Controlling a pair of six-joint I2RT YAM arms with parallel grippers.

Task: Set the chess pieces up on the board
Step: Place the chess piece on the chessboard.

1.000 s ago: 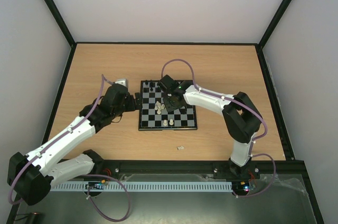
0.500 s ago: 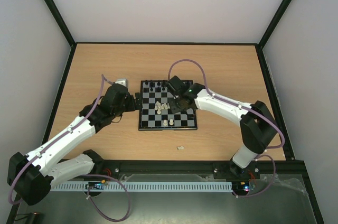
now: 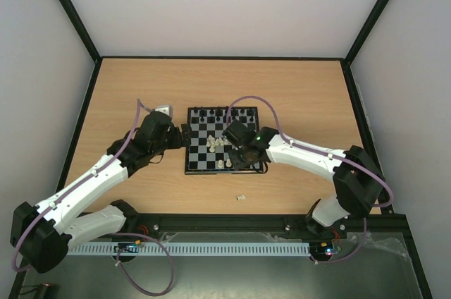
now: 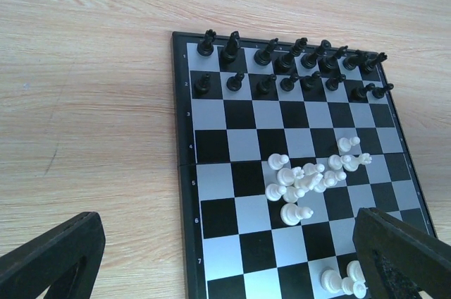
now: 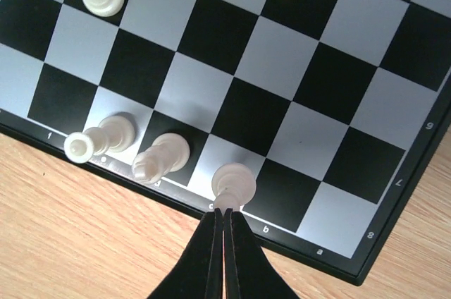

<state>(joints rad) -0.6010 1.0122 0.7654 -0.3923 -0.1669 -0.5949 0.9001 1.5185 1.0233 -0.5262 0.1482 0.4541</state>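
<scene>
The only readable marks are the coordinate labels printed in pale characters on the black border of the board (image 4: pixel 239 114). In the left wrist view, the digits 1, 2, 3, 4, 5, 6 and 7 run down its left border, one beside each rank. In the right wrist view, the letters a and b stand along the near border. The next is half hidden at the foot of a white piece (image 5: pixel 234 182), followed by what look like d, e and f. Digits 8, 7 and 6 stand turned sideways on the adjoining border. In the top view these marks are too small to read.
</scene>
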